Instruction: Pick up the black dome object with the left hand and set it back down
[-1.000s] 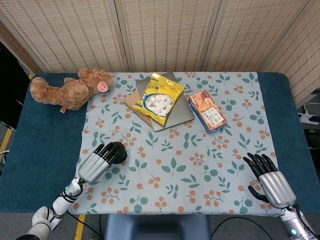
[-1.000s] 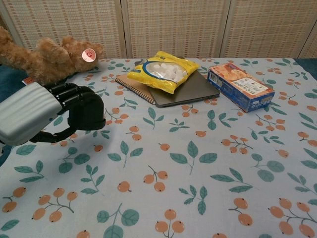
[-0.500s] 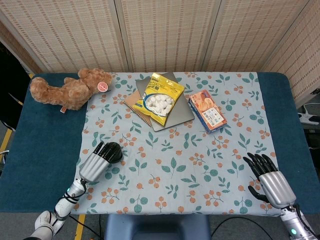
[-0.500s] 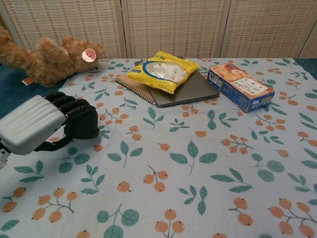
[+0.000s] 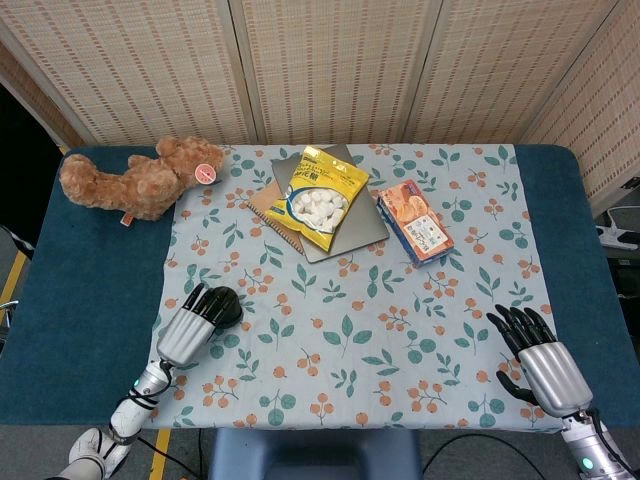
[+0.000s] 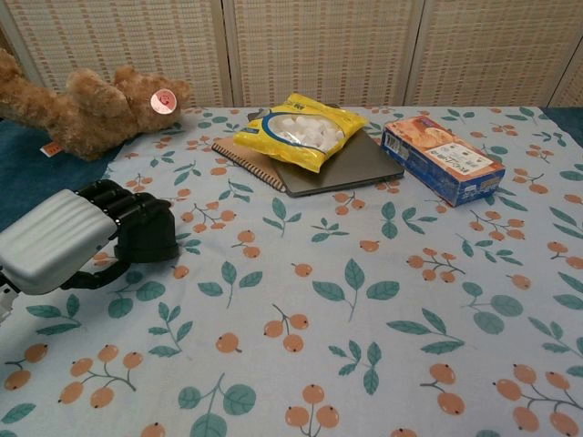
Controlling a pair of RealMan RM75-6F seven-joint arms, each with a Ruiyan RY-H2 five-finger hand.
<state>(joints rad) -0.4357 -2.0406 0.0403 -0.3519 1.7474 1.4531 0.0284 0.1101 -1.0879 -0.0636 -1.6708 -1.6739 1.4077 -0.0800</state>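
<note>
The dome (image 5: 226,306) (image 6: 150,235) sits at the near left part of the floral cloth (image 5: 400,330) (image 6: 383,300), and my left hand (image 5: 190,325) (image 6: 68,238) has its fingers curled over the top of it, gripping it. My right hand (image 5: 535,358) is way off at the near right corner, fingers spread, holding nothing. Further back there's a yellow snack bag (image 5: 320,196) (image 6: 299,128) lying on a notebook (image 5: 345,235) (image 6: 342,164), an orange box (image 5: 414,222) (image 6: 440,158) right of that, and a teddy (image 5: 135,180) (image 6: 86,109) off at the far left.

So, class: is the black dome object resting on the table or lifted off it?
Resting on it, it seems. The black dome object meets the cloth in the chest view, with the left hand wrapped around it.
</note>
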